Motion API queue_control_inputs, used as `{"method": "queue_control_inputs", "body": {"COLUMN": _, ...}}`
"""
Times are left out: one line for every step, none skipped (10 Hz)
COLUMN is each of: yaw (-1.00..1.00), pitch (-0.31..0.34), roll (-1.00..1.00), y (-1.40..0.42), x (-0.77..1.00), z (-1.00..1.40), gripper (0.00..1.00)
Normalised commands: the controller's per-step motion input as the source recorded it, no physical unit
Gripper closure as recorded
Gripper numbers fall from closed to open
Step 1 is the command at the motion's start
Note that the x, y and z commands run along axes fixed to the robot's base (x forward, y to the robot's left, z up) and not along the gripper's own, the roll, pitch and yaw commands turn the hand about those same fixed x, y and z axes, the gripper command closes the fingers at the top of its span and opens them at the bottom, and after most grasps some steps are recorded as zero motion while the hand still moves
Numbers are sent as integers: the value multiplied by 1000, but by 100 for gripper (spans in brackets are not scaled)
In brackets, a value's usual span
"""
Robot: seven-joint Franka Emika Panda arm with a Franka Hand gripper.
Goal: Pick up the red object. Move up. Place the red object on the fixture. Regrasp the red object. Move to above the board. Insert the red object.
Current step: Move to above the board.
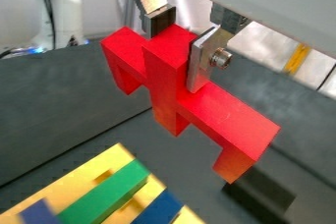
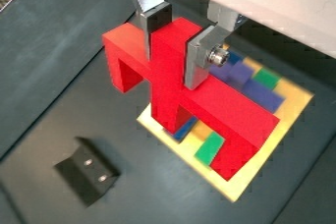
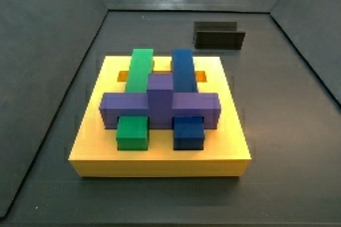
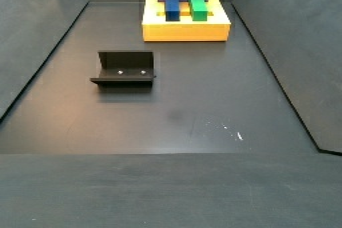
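Note:
In both wrist views my gripper [image 1: 182, 46] [image 2: 178, 46] is shut on the red object [image 1: 230, 120] [image 2: 237, 115]. The silver fingers clamp its centre stub, and its bar and legs hang in the air. Below it lies the yellow board [image 2: 300, 110] [image 1: 98, 174], with the red piece partly over the board's near side. The dark fixture [image 2: 89, 171] [image 1: 269, 194] stands on the floor apart from the board. Both side views show the board [image 3: 160, 156] [image 4: 187, 34] and the fixture [image 3: 220, 36] [image 4: 124, 69]. Neither of them shows the gripper or the red object.
The board carries a purple cross-shaped block [image 3: 160, 104], a green block [image 3: 139, 67] and a blue block [image 3: 182, 67]. Dark sloping walls [image 4: 40, 62] enclose the grey floor. A white stand [image 1: 55, 12] rises beyond the wall.

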Motion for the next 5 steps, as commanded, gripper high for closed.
{"method": "queue_control_inputs", "body": {"yaw": 8, "pitch": -12, "roll": -1000, "y": -67, "x": -97, "z": -15, "gripper": 100}}
{"method": "queue_control_inputs", "body": {"yaw": 4, "pitch": -26, "roll": -980, "y": -17, "x": -63, "z": 11, "gripper": 100}}
{"method": "queue_control_inputs", "body": {"yaw": 1, "pitch": -37, "roll": -750, "y": 1, "x": -57, "z": -14, "gripper": 100}}
{"method": "queue_control_inputs", "body": {"yaw": -2, "pitch": -42, "roll": -458, "y": 19, "x": -56, "z": -2, "gripper": 100}}
{"method": "queue_control_inputs", "body": {"yaw": 0, "pitch": -38, "roll": -256, "y": 8, "x": -42, "z": -5, "gripper": 100}}
